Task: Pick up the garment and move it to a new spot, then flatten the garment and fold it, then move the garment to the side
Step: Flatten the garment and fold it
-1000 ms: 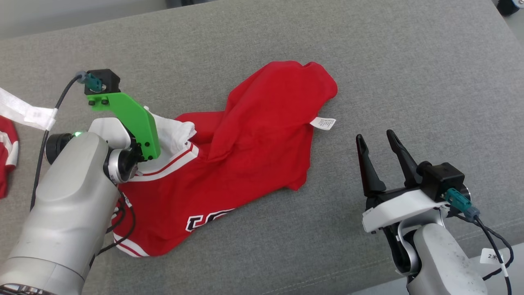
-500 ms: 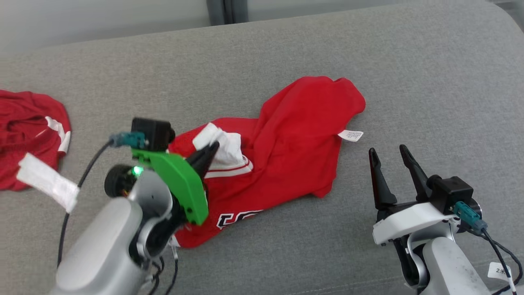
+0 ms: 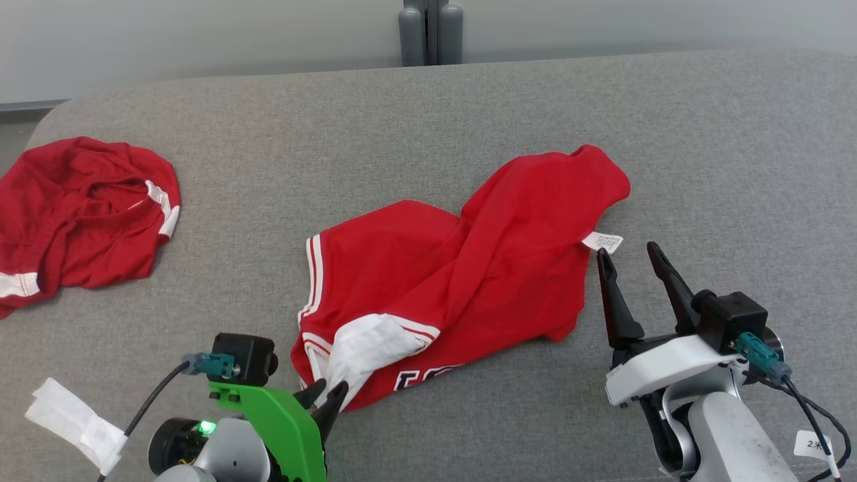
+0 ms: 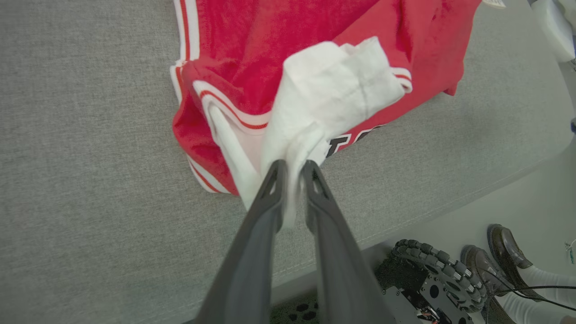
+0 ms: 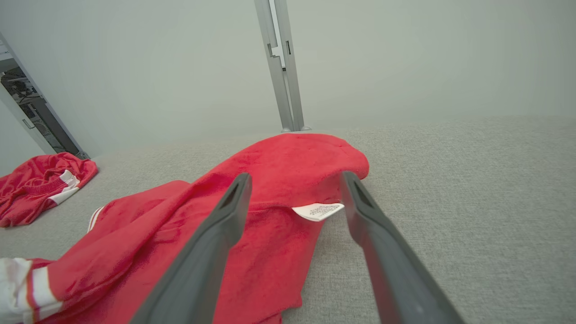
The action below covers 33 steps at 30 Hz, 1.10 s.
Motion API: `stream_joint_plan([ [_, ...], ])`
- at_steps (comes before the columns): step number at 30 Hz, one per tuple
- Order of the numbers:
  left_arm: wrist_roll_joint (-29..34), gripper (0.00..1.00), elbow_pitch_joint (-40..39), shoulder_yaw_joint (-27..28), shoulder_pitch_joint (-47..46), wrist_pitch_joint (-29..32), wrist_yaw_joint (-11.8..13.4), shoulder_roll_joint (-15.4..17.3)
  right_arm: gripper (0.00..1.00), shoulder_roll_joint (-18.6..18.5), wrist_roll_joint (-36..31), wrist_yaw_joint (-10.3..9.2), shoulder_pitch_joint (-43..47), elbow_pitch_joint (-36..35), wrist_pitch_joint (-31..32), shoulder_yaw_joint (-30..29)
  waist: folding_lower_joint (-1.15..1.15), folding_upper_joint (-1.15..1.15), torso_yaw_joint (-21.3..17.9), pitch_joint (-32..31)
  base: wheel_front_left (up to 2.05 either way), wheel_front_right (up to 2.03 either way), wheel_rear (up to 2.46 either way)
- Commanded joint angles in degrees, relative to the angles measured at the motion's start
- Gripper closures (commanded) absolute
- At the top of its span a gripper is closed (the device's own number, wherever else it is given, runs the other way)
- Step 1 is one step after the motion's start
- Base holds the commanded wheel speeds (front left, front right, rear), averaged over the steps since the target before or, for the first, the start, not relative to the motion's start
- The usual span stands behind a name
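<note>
Left gripper [image 4: 293,165] opens at the white lining of the garment [image 3: 495,268] (likely to drag it flat); right gripper [image 3: 628,253] waits alongside, fingers spread.

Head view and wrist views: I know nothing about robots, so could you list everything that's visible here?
red garment: one, red with white trim and lining, crumpled in the middle of the surface.
second garment: one, red and white, bunched at the far left.
care label: one, white, on the red garment's right edge.
padded surface: one, grey, under both garments.
post: one, grey, behind the surface.
shoes: two, dark, a person's, on the floor.
left gripper: one, dark fingers, part open and opening, at the red garment's white lining.
right gripper: one, dark fingers, open and empty, just right of the red garment.
</note>
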Motion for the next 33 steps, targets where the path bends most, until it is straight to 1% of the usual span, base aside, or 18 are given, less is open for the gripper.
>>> stream_joint_plan([
  [1, 0.04, 0.00, 0.32, 0.45, 0.00, -0.19, 0.47, 0.26, 0.00, -0.17, -0.04, 0.03, 0.70, -0.19, 0.25, 0.12, 0.00, 0.00, 0.02, -0.13, 0.00, 0.00, 0.00],
  [4, -1.05, 0.00, -1.10, 2.20, -1.58, -1.01, 0.55, -0.22, 0.00, -0.18, -0.08, 0.03, 0.74, -0.26, 0.30, -0.02, 0.00, 0.00, -0.32, -0.20, 0.00, 0.00, 0.00],
  [8, 0.15, 0.00, -1.69, 5.18, -5.14, -1.96, 1.36, 0.82, 0.00, -0.15, 0.10, 0.03, 0.68, -0.37, 0.25, -0.22, 0.00, 0.00, -1.10, 0.06, 0.00, 0.00, 0.00],
  [10, -0.74, 0.00, -0.12, 6.22, -7.50, -2.19, 1.22, -0.36, 0.00, -0.17, 0.23, 0.03, 0.45, -0.57, 0.23, -0.16, 0.00, 0.00, -1.69, 0.60, 0.00, 0.00, 0.00],
  [13, 1.17, 0.00, 5.96, 6.20, -11.99, -1.92, 1.29, -0.97, 0.00, -0.15, 0.39, 0.03, -0.34, -0.89, 0.21, 0.06, 0.00, 0.00, -2.80, 1.87, 0.00, 0.00, 0.00],
  [14, 1.78, 0.00, 8.42, 5.86, -13.43, -1.99, 1.23, -1.52, 0.00, -0.15, 0.37, 0.03, -0.64, -0.95, 0.19, 0.15, 0.00, 0.00, -3.24, 2.31, 0.00, 0.00, 0.00],
  [15, 1.81, 0.00, 11.43, 5.58, -14.97, -2.12, 1.07, -2.85, 0.00, -0.16, 0.33, 0.03, -0.96, -1.05, 0.16, 0.24, 0.00, 0.00, -3.81, 2.95, 0.00, 0.00, 0.00],
  [18, 2.20, 0.00, 20.22, 4.99, -19.15, -1.88, -0.01, -4.87, 0.00, -0.17, 0.46, 0.03, -1.98, -1.17, -0.01, 0.66, 0.00, 0.00, -5.87, 4.95, 0.00, 0.00, 0.00],
  [20, 1.03, 0.00, 24.82, 4.87, -21.07, -1.77, -1.41, -6.75, 0.00, -0.13, 0.58, 0.03, -2.41, -1.26, -0.19, 0.68, 0.00, 0.00, -7.04, 5.97, 0.00, 0.00, 0.00],
  [22, 0.55, 0.00, 28.85, 4.69, -22.60, -1.40, -2.15, -7.62, 0.00, -0.18, 0.71, 0.02, -2.71, -1.29, -0.39, 0.43, 0.00, 0.00, -8.04, 6.87, 0.00, 0.00, 0.00],
  [24, 1.91, 0.00, 32.51, 3.80, -24.09, -0.75, -1.88, -7.34, 0.00, -0.13, 0.89, 0.03, -2.92, -1.23, -0.53, 0.33, 0.00, 0.00, -8.86, 7.60, 0.00, 0.00, 0.00],
  [26, 1.75, 0.00, 34.81, 3.71, -24.98, -0.83, -1.83, -8.26, 0.00, -0.13, 0.95, 0.03, -2.94, -1.10, -0.70, 0.24, 0.00, 0.00, -9.35, 7.92, 0.00, 0.00, 0.00],
  [29, 2.84, 0.00, 38.05, 3.06, -25.97, -1.03, -1.46, -8.53, 0.00, -0.14, 1.22, 0.03, -2.68, -0.88, -0.94, 0.06, 0.00, 0.00, -9.85, 8.12, 0.00, 0.00, 0.00],
  [32, 1.31, 0.00, 39.61, 3.02, -25.93, -1.01, -3.36, -9.90, 0.00, -0.13, 1.37, 0.03, -2.64, -0.78, -1.08, -0.05, 0.00, 0.00, -9.91, 8.21, 0.00, 0.00, 0.00],
  [33, 1.13, 0.11, 39.92, 2.96, -25.99, -1.06, -3.89, -10.17, 0.00, -0.14, 1.38, 0.03, -2.76, -0.76, -1.14, -0.02, 0.00, 0.00, -9.89, 8.25, 0.00, 0.00, 0.00],
])
